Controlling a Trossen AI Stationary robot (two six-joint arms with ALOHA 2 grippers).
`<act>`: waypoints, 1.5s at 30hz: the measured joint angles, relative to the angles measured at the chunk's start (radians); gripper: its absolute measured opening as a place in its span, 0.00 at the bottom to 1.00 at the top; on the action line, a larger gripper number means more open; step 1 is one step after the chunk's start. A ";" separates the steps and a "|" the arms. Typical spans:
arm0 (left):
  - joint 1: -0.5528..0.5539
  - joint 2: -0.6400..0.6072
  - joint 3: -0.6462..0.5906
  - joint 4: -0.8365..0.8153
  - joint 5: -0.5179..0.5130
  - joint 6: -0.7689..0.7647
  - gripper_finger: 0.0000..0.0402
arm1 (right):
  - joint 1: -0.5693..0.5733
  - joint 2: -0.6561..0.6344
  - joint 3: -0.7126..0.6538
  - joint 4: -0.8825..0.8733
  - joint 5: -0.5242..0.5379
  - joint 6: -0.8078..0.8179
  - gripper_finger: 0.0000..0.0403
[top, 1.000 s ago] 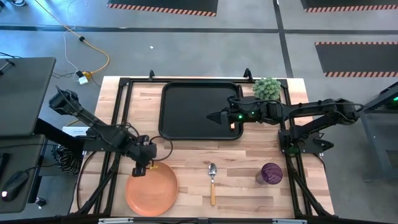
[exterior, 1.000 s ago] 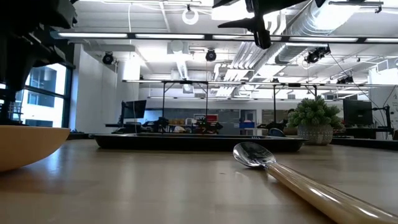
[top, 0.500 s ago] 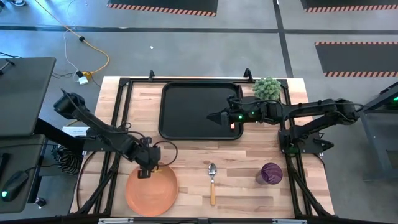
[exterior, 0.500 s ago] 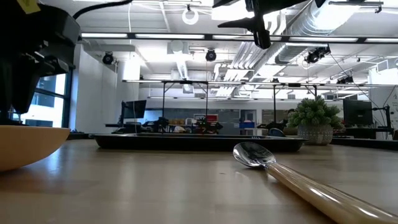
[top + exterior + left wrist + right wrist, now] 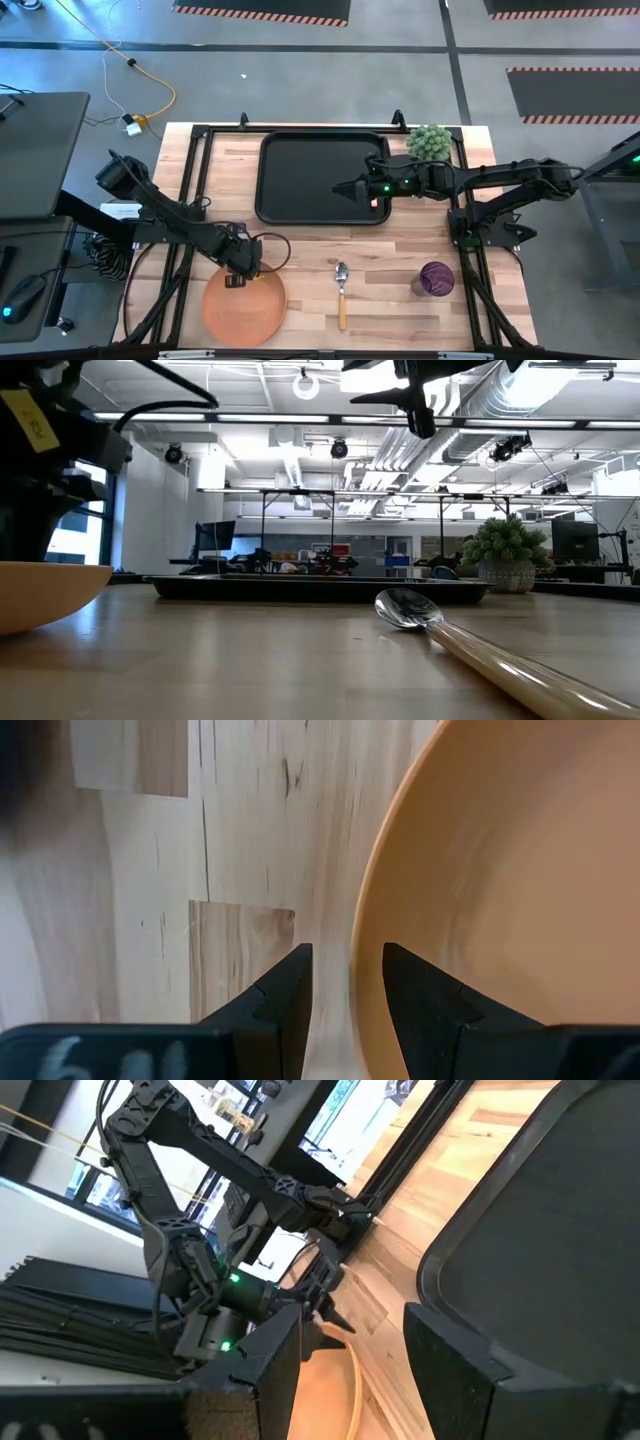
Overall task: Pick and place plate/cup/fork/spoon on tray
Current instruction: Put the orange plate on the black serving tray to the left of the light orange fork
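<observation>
The orange plate [image 5: 243,310] lies flat on the table at the near left. My left gripper [image 5: 238,275] points down over its far rim [image 5: 365,940], open. One finger is over the bare wood and the other over the plate's inside [image 5: 500,870]; I see no touch. My right gripper [image 5: 340,187] hangs open and nearly level above the right part of the black tray [image 5: 300,178]. The spoon [image 5: 341,290] lies near the table's near edge, bowl toward the tray. The purple cup [image 5: 436,278] stands at the near right. The fork is out of view.
A small green plant [image 5: 429,142] in a pot stands at the far right corner, beside the tray. Black frame rails [image 5: 196,170] run along the table's left and right sides. Bare wood lies between the plate and the spoon.
My left gripper has sunk toward the plate's far rim and shifted a little toward the table's right edge. The plate, spoon and cup lie where they were.
</observation>
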 joint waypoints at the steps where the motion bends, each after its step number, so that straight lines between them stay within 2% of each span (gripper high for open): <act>1: 0.000 0.010 0.000 0.000 0.000 0.000 0.28 | 0.000 0.000 0.000 -0.001 -0.003 0.000 0.41; 10: 0.000 0.044 0.000 0.030 0.026 0.000 0.27 | 0.000 0.000 0.000 -0.003 -0.008 -0.002 0.41; 19: 0.000 0.044 0.004 0.036 0.049 -0.005 0.03 | 0.000 0.000 0.000 -0.003 -0.010 -0.017 0.41; 30: 0.040 0.010 0.000 0.057 0.112 -0.054 0.01 | 0.000 0.000 0.000 -0.002 -0.022 -0.015 0.41; 45: 0.261 -0.196 -0.001 0.093 0.049 -0.265 0.00 | 0.000 0.000 0.000 0.029 -0.042 -0.016 0.41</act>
